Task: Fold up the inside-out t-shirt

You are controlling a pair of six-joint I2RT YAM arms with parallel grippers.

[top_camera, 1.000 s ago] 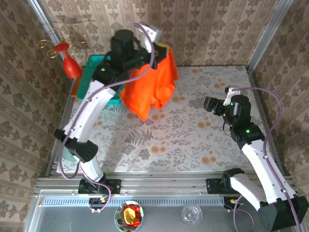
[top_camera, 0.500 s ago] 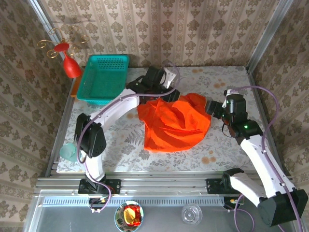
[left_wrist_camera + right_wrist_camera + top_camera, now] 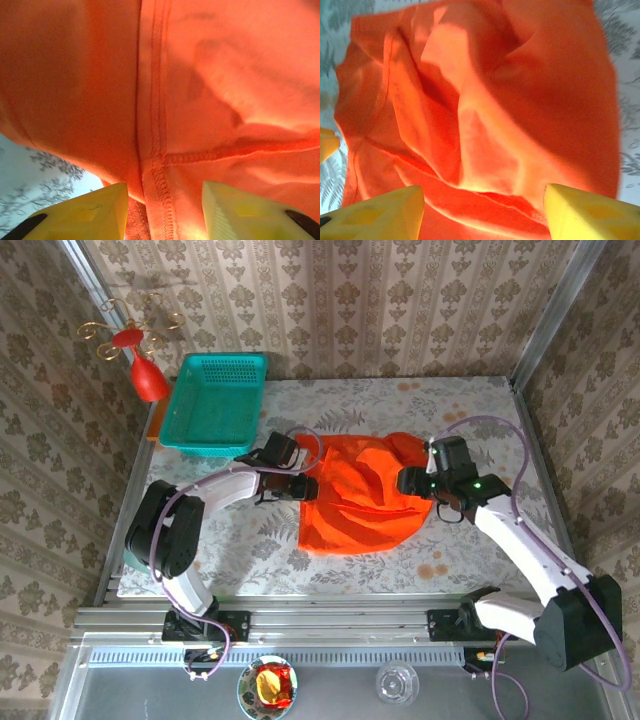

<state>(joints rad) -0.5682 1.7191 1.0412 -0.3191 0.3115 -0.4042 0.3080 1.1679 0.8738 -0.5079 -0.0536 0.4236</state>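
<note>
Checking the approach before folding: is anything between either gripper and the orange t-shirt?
Nothing visible does. The left gripper is at the left edge of the t-shirt, the right gripper at its right edge, fabric directly ahead of both.

arms (image 3: 215, 483): 2, white links, black joints | cables (image 3: 480, 420): purple | tool fingers (image 3: 85, 210): yellow

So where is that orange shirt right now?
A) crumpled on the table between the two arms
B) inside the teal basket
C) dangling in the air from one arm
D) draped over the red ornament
A: the t-shirt lies bunched on the flowered table, apart from the teal basket.
</note>
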